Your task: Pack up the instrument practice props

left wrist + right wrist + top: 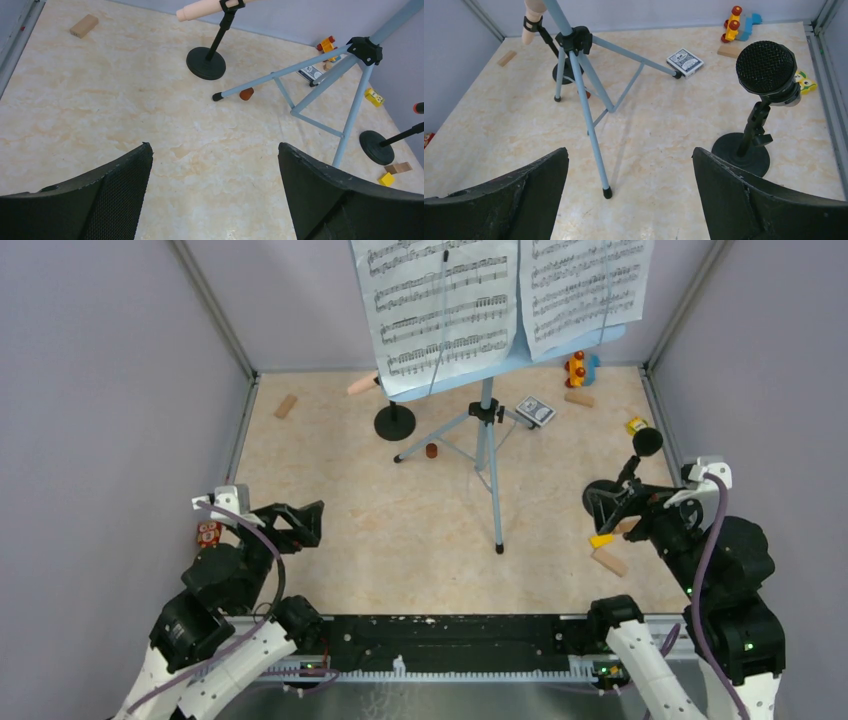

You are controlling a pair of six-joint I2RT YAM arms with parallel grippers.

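Left fingers (125, 185) spread wide, gripping nothing, hanging over bare marbled tabletop (100, 110) on the near-left side. The right fingers (744, 195) are likewise wide apart and empty, high over the near-right side. Just ahead of them, closer to the right-hand finger, the black microphone (767, 67) sits head up in its round-based holder (741, 154), which stands on the tabletop; no contact with the fingers is visible. A yellow block (601, 539) and a wooden block (610, 561) lie near that holder, on its near side. Further out, mid-tabletop, the light-blue tripod legs (487, 455) stand splayed, carrying the light-blue music rack (545, 352) with two sheet-music pages (440, 305) side by side on it. Left of the tripod, towards the far wall, the beige microphone (200, 9) lies tilted in the clip of the second holder (206, 63), base flat on the tabletop, near the foot of the left leg. A small brown block (246, 93) lies just beside that foot. The blue-patterned card box (684, 62) sits at the foot of the far-right leg. Coloured toy blocks (578, 368) are in the far-right corner, and a wooden block (287, 405) lies far left.
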